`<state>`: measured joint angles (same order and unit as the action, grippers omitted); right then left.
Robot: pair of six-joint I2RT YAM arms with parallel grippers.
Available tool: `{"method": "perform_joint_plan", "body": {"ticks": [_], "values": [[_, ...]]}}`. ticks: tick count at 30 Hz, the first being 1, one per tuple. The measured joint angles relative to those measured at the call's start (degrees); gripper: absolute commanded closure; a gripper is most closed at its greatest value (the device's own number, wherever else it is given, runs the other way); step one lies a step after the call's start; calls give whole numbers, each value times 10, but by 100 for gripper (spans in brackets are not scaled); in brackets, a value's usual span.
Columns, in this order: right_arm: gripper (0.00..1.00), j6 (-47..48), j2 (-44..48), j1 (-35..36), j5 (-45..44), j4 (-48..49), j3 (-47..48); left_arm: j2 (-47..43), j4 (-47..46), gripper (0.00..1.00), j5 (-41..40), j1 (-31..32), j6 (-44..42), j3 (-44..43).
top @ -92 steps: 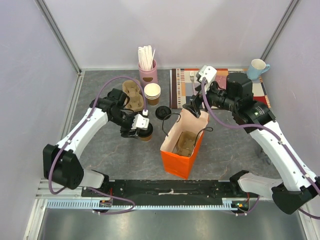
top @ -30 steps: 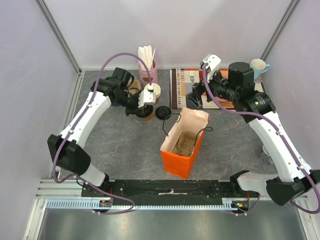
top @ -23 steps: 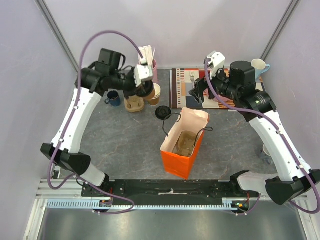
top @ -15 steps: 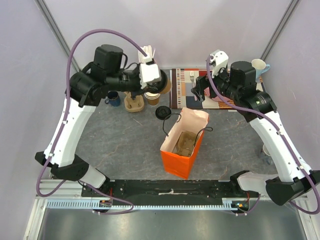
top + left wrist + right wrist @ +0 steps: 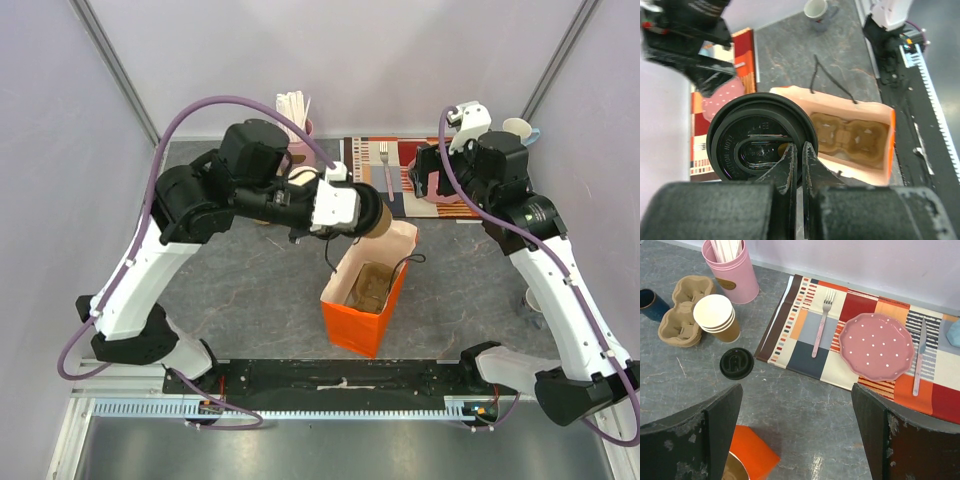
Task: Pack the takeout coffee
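The takeout coffee (image 5: 752, 145) is a brown paper cup (image 5: 374, 218) with a round black lid. My left gripper (image 5: 797, 150) is shut on the lid's rim and holds the cup in the air, tipped sideways over the far edge of the orange paper bag (image 5: 358, 322). In the left wrist view the bag (image 5: 889, 145) stands open with a cardboard cup carrier (image 5: 850, 137) inside. My right gripper (image 5: 795, 395) is open and holds nothing. It hangs high over the table between the bag's corner (image 5: 747, 456) and the placemat (image 5: 805, 347), with its arm (image 5: 500, 175) at the back right.
At the back left stand a pink tin of sticks (image 5: 732, 270), stacked lidless paper cups (image 5: 716, 317), a cardboard carrier (image 5: 682, 315), a dark blue mug (image 5: 647, 300) and a loose black lid (image 5: 736, 363). The placemat holds a pink plate (image 5: 876, 346), fork and knife. A white mug (image 5: 515, 128) stands far right.
My left arm has lifted the coffee from beside the stacked cups and carried it right, to above the bag. The right arm has drawn back and to the right, still open.
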<state>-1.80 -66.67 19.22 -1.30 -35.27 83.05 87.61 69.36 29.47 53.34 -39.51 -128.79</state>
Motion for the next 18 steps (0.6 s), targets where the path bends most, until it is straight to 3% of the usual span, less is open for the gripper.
{"method": "perform_joint_plan", "body": {"ticks": [18], "values": [[2, -1, 22, -1, -6, -9, -24, 31, 77, 98, 29, 53, -9, 11]]}}
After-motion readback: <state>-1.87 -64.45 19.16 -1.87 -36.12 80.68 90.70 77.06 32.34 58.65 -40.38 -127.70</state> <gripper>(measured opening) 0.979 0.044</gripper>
